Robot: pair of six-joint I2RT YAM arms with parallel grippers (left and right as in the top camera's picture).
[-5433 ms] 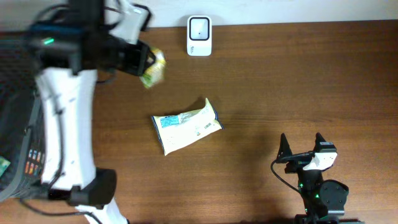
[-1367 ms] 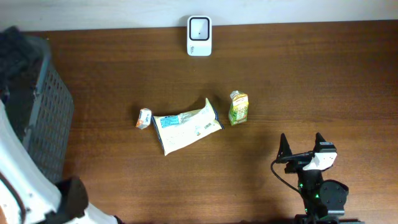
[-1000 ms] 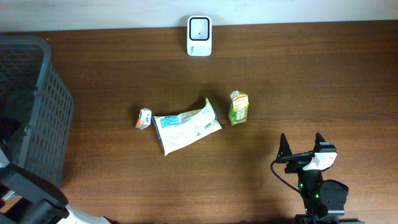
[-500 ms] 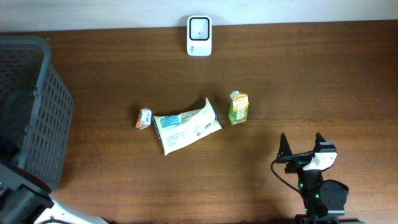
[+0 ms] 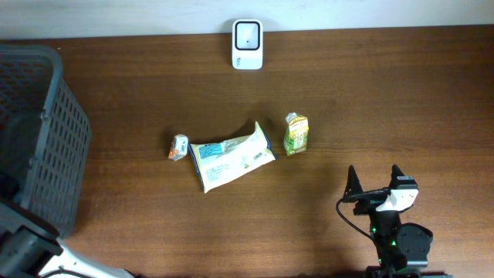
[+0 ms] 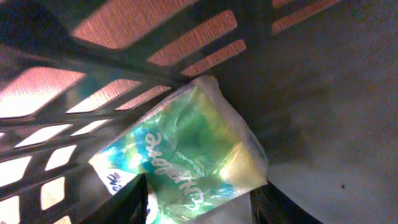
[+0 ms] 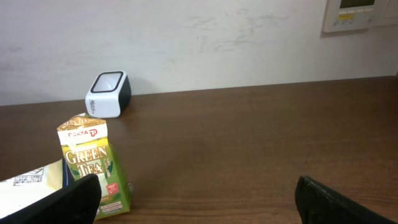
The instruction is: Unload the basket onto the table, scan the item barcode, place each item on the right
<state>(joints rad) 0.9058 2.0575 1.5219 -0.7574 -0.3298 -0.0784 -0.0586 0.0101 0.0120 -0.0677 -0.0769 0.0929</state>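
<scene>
Deep in the grey basket (image 6: 93, 59), the left hand (image 6: 199, 210) hung over a green-and-blue packet (image 6: 193, 155) lying against the slatted wall. Its fingers (image 6: 118, 202) flanked the packet, but whether they pinched it could not be told. The right hand (image 7: 196, 193) sat low at the near right of the surface (image 5: 401, 100), spread wide and holding nothing, facing open wood. A green tea carton (image 5: 296, 133), a white pouch (image 5: 230, 156) and a small wrapped item (image 5: 179, 147) lay mid-surface. The scanner (image 5: 248, 45) stood at the far edge, and the basket filled the left edge.
</scene>
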